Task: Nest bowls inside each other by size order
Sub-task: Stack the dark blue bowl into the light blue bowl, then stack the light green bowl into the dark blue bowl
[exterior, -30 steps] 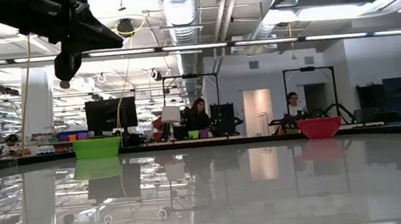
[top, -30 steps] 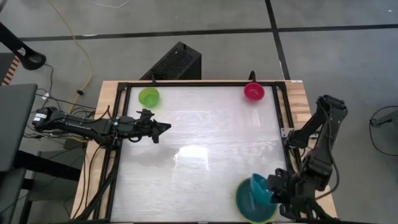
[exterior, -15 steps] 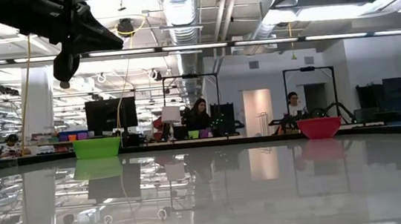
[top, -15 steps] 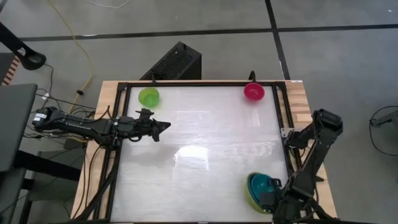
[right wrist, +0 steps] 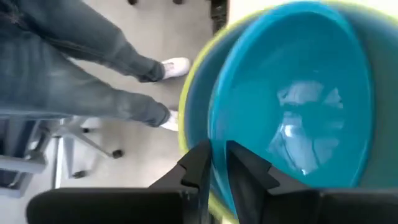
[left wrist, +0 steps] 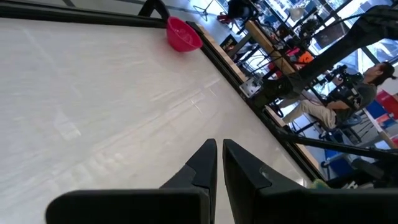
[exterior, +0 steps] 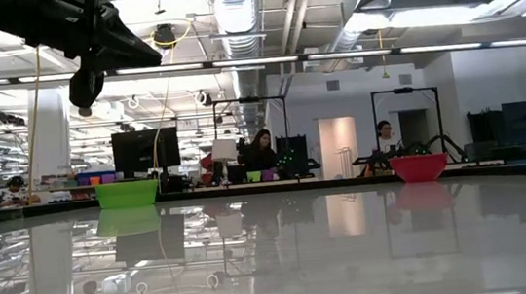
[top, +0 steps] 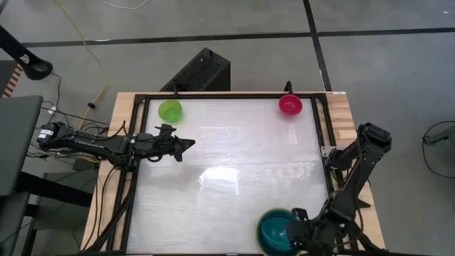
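Note:
My right gripper (top: 297, 229) is at the inner bowl of a stack of bowls (top: 276, 232) at the table's near right corner. In the right wrist view a teal bowl (right wrist: 298, 106) sits inside a darker teal one (right wrist: 200, 118), which sits inside an olive-green one (right wrist: 185, 134). The small lime green bowl (top: 170, 110) rests on its base at the far left, and it also shows in the low view (exterior: 127, 193). The magenta bowl (top: 290, 105) rests at the far right, and it also shows in the low view (exterior: 419, 167). My left gripper (top: 190, 144) is shut and empty, hovering near the lime bowl. My right gripper has the inner teal bowl's rim (right wrist: 215, 140) between its two fingers, one finger inside the teal bowl and one between it and the outer bowl's rim. The stack is tipped, its opening facing my wrist camera. Whether its lower part touches the table I cannot tell.
A black frame (top: 227, 96) runs along the table's edges. A black box (top: 202, 71) stands on the floor behind the table. A person's legs (right wrist: 81, 68) and a chair base are just beyond the near edge. Open tabletop lies across the middle (top: 227, 178).
My right gripper has gone toward the table's left edge along the near edge, with the bowl stack. The teal bowl, tilted over the larger one before, has gone down into it. My left gripper has kept still.

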Available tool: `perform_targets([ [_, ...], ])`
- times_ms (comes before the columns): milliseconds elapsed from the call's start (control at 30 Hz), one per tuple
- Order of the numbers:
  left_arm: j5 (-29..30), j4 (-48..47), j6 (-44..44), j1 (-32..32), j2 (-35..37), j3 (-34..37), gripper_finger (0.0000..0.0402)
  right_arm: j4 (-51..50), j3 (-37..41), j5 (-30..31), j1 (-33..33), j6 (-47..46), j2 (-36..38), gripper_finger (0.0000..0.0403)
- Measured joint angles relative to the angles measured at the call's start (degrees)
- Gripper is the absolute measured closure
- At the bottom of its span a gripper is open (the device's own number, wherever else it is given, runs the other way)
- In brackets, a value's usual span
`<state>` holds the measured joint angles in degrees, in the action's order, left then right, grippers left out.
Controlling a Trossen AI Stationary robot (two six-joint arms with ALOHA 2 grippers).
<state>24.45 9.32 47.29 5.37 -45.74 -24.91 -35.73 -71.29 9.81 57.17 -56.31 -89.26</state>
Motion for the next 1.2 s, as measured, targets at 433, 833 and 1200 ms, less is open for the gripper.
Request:
perform_targets([
  [433,-0.1,-2.1,-0.4,0.0,0.0,0.0,0.0387,4.2,1.1,0.9,-0.7,-4.3,0.0,0.0232],
  [833,-0.1,-3.0,-2.8,-0.1,0.0,0.0,0.0387,4.2,2.2,15.1,-3.0,-8.4,2.2,0.0192],
  [1200,-4.0,0.0,-9.8,-8.3,0.0,0.0,0.0387,-0.2,2.1,29.9,-14.5,2.2,15.4,0.0199],
])
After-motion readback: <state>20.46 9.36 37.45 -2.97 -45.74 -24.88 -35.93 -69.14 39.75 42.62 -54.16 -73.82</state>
